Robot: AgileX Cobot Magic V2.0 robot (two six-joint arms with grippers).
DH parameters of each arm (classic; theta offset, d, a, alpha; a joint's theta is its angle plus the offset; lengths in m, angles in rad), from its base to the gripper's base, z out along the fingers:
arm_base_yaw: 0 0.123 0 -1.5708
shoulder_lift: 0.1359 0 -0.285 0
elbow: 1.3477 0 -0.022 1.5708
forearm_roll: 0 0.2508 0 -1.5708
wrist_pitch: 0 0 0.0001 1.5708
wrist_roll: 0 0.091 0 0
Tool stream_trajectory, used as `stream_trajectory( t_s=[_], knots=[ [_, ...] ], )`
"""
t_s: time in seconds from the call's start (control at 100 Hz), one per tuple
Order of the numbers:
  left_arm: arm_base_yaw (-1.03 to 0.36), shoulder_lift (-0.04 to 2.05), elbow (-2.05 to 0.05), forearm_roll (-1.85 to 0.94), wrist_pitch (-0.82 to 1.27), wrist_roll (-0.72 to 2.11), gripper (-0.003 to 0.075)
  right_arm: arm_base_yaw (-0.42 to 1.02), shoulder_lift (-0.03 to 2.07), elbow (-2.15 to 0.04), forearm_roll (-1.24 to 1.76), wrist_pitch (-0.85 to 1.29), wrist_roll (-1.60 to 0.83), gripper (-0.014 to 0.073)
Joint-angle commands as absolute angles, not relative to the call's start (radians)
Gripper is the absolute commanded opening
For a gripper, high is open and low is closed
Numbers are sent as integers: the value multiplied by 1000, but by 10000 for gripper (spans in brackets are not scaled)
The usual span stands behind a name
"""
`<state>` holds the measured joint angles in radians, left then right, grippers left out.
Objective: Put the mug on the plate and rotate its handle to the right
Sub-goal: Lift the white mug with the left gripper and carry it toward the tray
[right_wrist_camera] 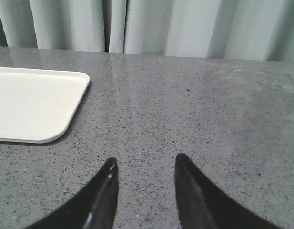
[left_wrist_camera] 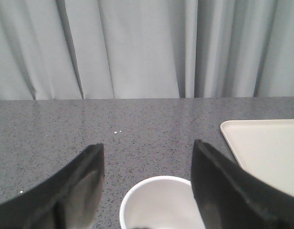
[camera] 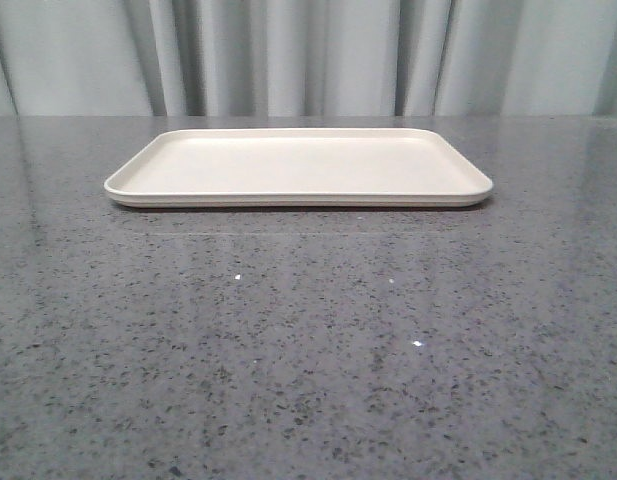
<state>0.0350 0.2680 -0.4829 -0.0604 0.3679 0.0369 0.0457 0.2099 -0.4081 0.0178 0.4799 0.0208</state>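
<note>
A: How many of each thing?

B: One plate [camera: 298,165], one mug [left_wrist_camera: 158,202], two claws. The plate lies flat and bare on a speckled dark grey table [camera: 308,340], with a pale pleated curtain [camera: 308,55] behind.

A: Where's the mug?

B: Only the left wrist view shows it: its white rim sits between the spread fingers of the left claw [left_wrist_camera: 147,183], which is open and not pressing it that I can see. The plate's corner lies off to one side of that claw. The handle is hidden.

A: And the right claw [right_wrist_camera: 144,191]?

B: Open over bare table, holding nothing, with the plate near it. The front view shows neither claw nor mug.
</note>
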Motion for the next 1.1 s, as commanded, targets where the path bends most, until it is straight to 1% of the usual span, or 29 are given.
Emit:
stream_trajectory(
  t_s=[0.0, 0.15, 0.31, 0.47, 0.59, 0.74, 0.92, 1.09],
  knots=[
    [38, 288, -524, -63, 296, 30, 411, 47, 255, -454, 18, 412, 17, 312],
    [38, 288, -513, -67, 259, 30, 410, 47, 257, -454, 24, 407, 17, 307],
    [38, 295, -515, -72, 280, 30, 408, 47, 257, -454, 29, 354, 17, 307],
    [38, 364, -575, -72, 419, 25, 386, 47, 257, -457, 30, 343, 17, 307],
    [38, 464, -661, -57, 537, -37, 386, 47, 257, -467, 30, 396, 17, 307],
    [38, 595, -786, -10, 672, -83, 386, 47, 257, -468, 30, 408, 17, 307],
    [38, 741, -894, -7, 794, -86, 386, 47, 257, -468, 30, 407, 17, 307],
    [38, 854, -941, 0, 876, -88, 386, 47, 257, -468, 30, 407, 17, 307]
  ],
)
